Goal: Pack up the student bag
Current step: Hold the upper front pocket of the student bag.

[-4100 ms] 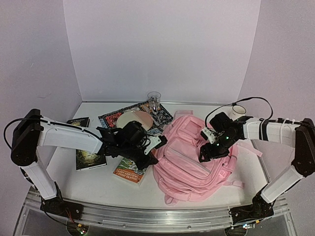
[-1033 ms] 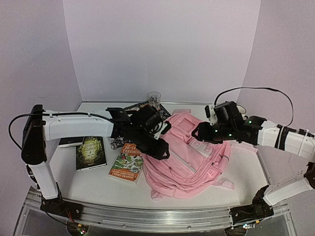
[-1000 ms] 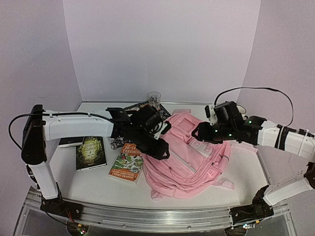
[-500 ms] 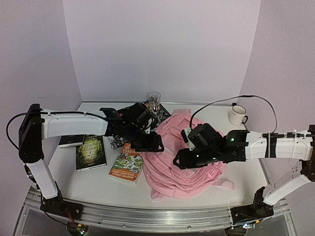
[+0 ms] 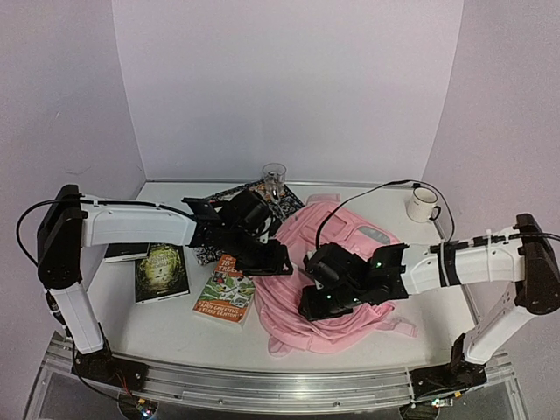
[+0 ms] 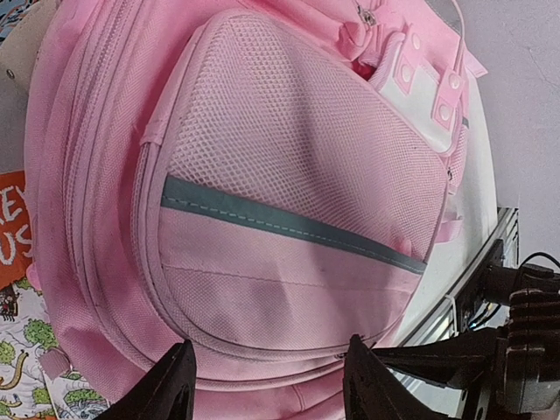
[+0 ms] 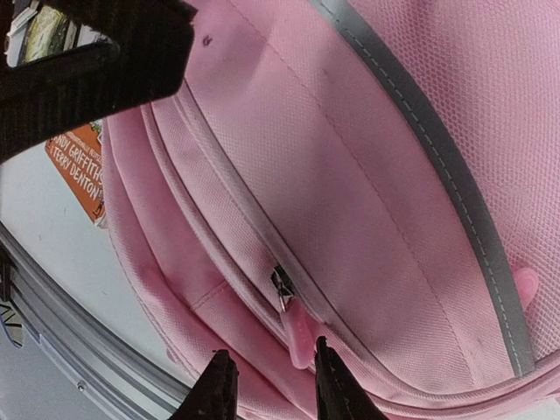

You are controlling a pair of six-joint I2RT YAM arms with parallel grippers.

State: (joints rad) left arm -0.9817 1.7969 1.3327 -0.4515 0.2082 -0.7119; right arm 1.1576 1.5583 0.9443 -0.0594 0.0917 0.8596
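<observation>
The student bag (image 5: 367,234) is a big pink backpack lying in the middle of the table. My left gripper (image 5: 278,260) hovers over its left edge, open, and its view shows the mesh front pocket (image 6: 289,157) with nothing between the jaws (image 6: 269,350). My right gripper (image 5: 308,306) is low over the bag's near-left side. In the right wrist view a metal zipper slider (image 7: 281,282) with a pink pull tab (image 7: 299,337) hangs just above the gripper (image 7: 269,350). The tab's tip sits between the narrowed jaws, close to the right finger, which are not closed on it.
An orange book (image 5: 226,291) and a dark green book (image 5: 162,271) lie left of the bag. A patterned book (image 5: 249,194) and a glass (image 5: 274,175) are behind it, a white mug (image 5: 423,204) at the back right. The table's metal front rail (image 5: 262,385) runs along the near edge.
My right arm has swept left and down across the bag to its near-left side, and its jaws have narrowed. The bag lies much as it did. The left gripper has hardly moved.
</observation>
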